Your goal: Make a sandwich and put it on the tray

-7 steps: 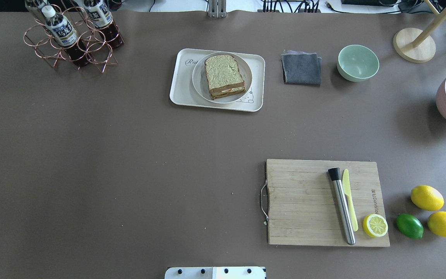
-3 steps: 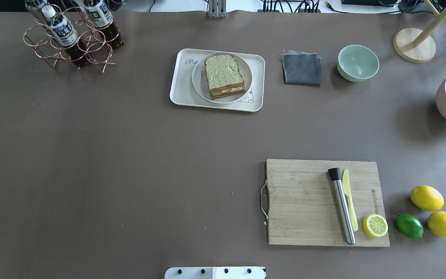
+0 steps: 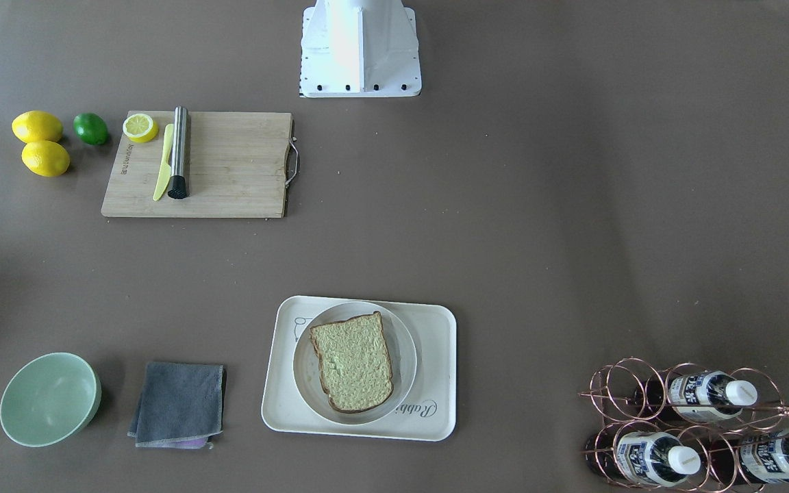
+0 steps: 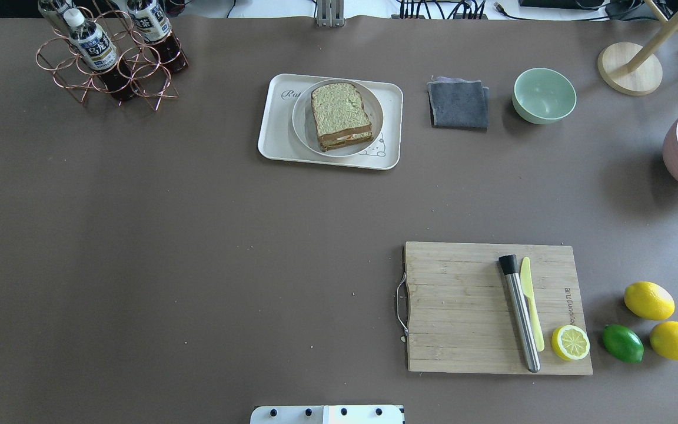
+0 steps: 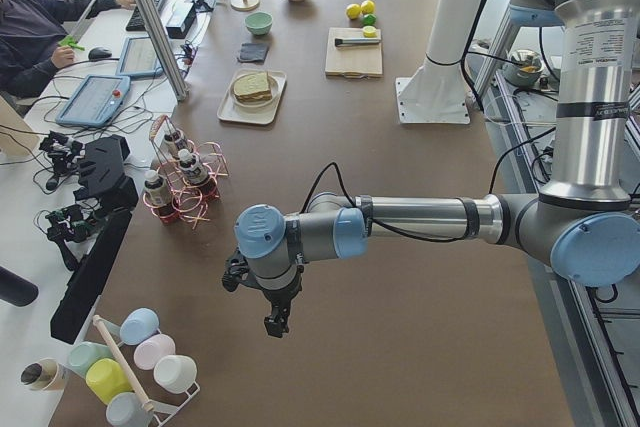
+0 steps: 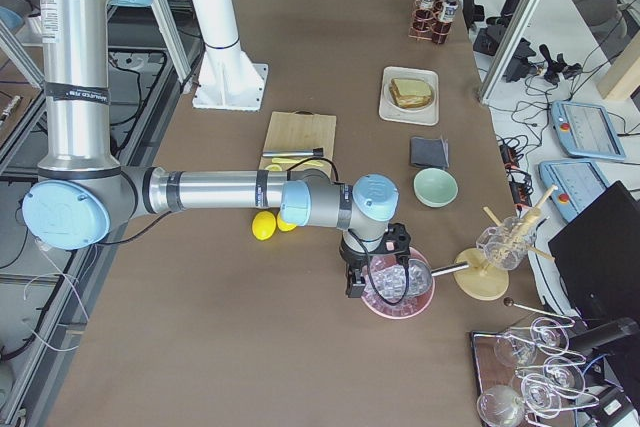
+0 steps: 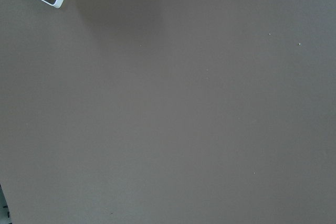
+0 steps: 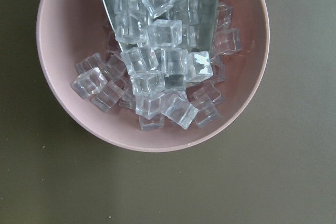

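- The sandwich [image 4: 341,115] is two slices of speckled bread with dark crust, and a pale filling shows at its near edge. It sits on a round white plate [image 4: 302,126].
- The plate rests inside the cream tray [image 4: 274,138], at the far middle of the brown tabletop [image 4: 198,235].
- The left tool [image 5: 274,324] hangs over bare tabletop at the robot's left end, well apart from the tray. It appears only in a side view, so I cannot tell whether its fingers are apart or together.
- The right tool [image 6: 353,283] hangs above a pink bowl [image 8: 63,93] of clear ice cubes [image 8: 157,72] at the robot's right end. I cannot tell whether it is open or closed either.
- A grey cloth [image 4: 458,104] and a green bowl [image 4: 544,94] lie to the tray's right in the overhead view.
- A wooden cutting board [image 4: 457,306] lies nearer the robot, apart from the tray.
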